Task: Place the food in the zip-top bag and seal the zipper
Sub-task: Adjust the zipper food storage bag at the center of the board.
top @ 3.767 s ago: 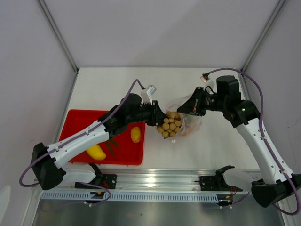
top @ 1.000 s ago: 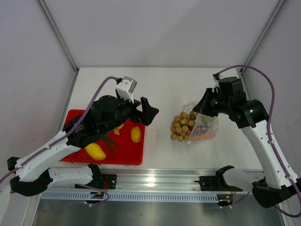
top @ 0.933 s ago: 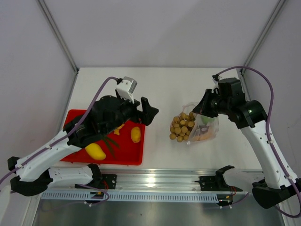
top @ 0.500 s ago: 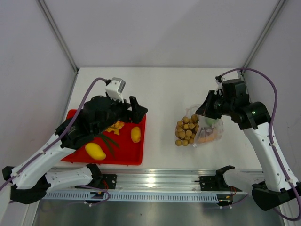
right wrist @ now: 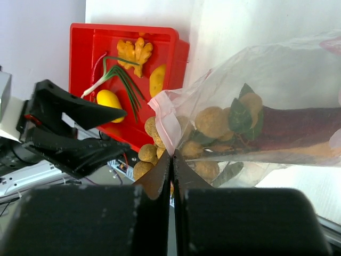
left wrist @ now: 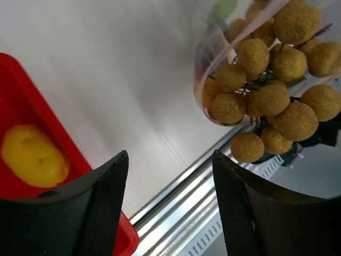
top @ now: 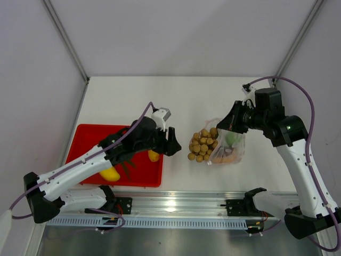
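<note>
The zip-top bag (top: 233, 145) hangs clear and crinkly from my right gripper (top: 230, 124), which is shut on its mouth edge beside the pink zipper (right wrist: 165, 120). Inside the bag (right wrist: 277, 101) I see dark leaves and reddish and orange pieces. A cluster of small tan balls (top: 200, 144) sticks out of the mouth to the left. My left gripper (top: 173, 143) is open just left of the balls (left wrist: 272, 96), nothing between its fingers (left wrist: 106, 202). The yellow potato (top: 153, 156) lies on the tray below it.
The red tray (top: 88, 154) sits at the left with a yellow fruit (top: 110, 173), green stalks (right wrist: 122, 74) and a knobbly yellow piece (right wrist: 133, 52). A metal rail (top: 176, 205) runs along the near table edge. Grey walls close in the back and sides.
My left gripper has swung from above the tray down and right toward the ball cluster, its jaws narrowing. The right gripper and bag have shifted slightly left, still pinched.
</note>
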